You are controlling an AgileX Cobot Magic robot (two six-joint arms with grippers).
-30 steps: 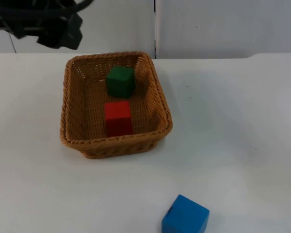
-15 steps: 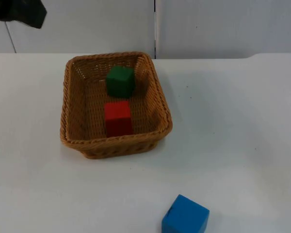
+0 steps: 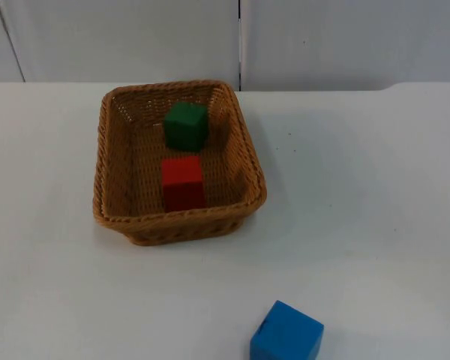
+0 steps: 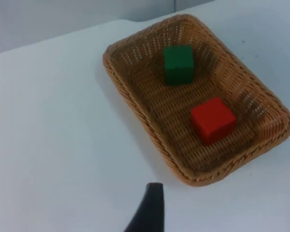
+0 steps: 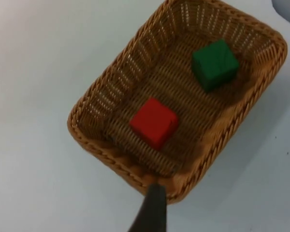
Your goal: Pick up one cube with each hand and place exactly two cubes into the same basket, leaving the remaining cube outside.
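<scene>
Wicker basket (image 3: 105, 187) holds green cube (image 3: 186, 125), red cube (image 3: 182, 182); blue cube (image 3: 286, 334) outside; jaw state indiscernible.

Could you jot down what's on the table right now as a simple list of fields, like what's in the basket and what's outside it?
basket: brown wicker basket on the white table
inside basket: green cube toward the far end, red cube toward the near end, apart from each other
outside basket: blue cube on the table near the front edge
cubes in basket: two
left gripper: one black fingertip seen above the table beside the basket
right gripper: one black fingertip seen over the basket's rim
</scene>
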